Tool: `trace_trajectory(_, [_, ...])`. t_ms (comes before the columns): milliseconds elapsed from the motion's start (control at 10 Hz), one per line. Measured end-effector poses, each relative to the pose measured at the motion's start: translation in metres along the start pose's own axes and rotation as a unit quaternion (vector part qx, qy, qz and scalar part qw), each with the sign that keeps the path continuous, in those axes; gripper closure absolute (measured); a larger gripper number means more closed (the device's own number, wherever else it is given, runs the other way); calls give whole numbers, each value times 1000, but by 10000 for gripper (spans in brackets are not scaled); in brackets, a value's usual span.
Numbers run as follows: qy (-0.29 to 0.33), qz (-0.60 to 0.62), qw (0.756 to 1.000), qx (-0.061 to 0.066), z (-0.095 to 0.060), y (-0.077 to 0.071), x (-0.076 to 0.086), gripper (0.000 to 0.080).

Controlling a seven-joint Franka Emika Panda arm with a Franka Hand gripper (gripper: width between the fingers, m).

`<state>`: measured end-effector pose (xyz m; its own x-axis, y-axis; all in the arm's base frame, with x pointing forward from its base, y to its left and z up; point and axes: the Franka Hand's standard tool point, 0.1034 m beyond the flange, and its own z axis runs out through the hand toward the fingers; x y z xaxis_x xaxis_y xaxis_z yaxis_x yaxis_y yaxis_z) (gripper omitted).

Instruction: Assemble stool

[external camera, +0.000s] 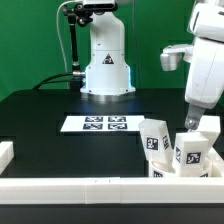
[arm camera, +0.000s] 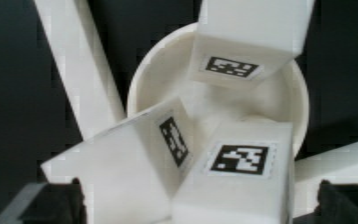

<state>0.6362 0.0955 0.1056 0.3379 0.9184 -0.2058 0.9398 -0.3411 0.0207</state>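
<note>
The stool's white parts crowd the near corner at the exterior view's right. Two blocky legs [external camera: 153, 136] [external camera: 191, 150] stand there with their square tags showing. My gripper [external camera: 188, 125] has come down just behind them. In the wrist view the curved round seat [arm camera: 167, 85] lies under a tagged leg [arm camera: 238, 50]. A nearer leg [arm camera: 229, 165] with one tag sits between my dark fingertips [arm camera: 51, 196]. My gripper [arm camera: 197, 202] is open around that leg, with its jaws standing wide on either side.
The marker board [external camera: 95, 124] lies flat mid-table in front of the arm's white base [external camera: 106, 60]. A long white rail [external camera: 90, 190] runs along the near edge, and a short one [external camera: 6, 153] lies at the exterior view's left. The rail [arm camera: 69, 70] also appears beside the seat.
</note>
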Motion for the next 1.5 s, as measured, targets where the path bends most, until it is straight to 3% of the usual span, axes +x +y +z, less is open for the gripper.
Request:
trace_trajectory(400, [-5, -6, 1000, 4, -5, -9, 17, 150])
trace_trajectory(900, [-11, 0, 1000, 8, 3, -7, 9, 150])
trace_trajectory(1500, [-8, 20, 1000, 10, 4, -13, 17, 150])
